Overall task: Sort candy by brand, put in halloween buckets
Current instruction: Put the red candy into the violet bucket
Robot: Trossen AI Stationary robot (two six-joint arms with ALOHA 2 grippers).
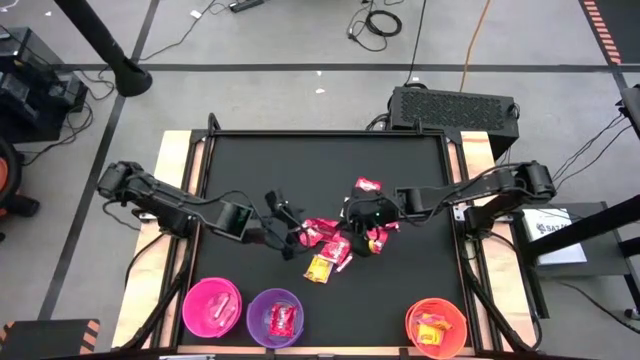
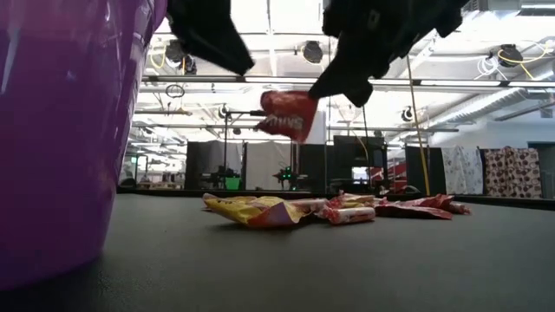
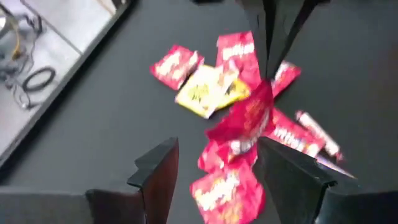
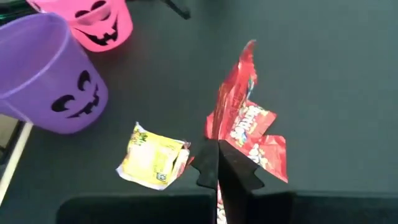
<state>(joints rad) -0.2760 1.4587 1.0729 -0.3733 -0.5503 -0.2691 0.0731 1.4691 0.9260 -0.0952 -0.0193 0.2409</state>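
A pile of candy (image 1: 322,236), red, yellow and pale packets, lies at the middle of the black table. My right gripper (image 4: 217,163) is shut on one red packet (image 4: 239,93), which hangs in the air above the pile (image 2: 289,113). My left gripper (image 3: 214,171) stands open just left of the pile, above the table, its fingers on either side of red packets below without touching them. The pink bucket (image 1: 212,305), the purple bucket (image 1: 275,317) and the orange bucket (image 1: 437,327) stand in a row along the near edge, each with candy inside. My right gripper pinches the red packet by one end (image 4: 219,142) between its two shut fingers. The fingers slant down from the table's right side. The packet is lifted clear of the pile and the table and juts out past the fingertips (image 2: 325,91), crumpled and tilted.
A single red packet (image 1: 367,185) lies apart toward the far side. A yellow packet (image 1: 320,268) lies on the near side of the pile. The purple bucket (image 2: 61,130) fills the low view's left. The table's frame rails run along the left and right edges.
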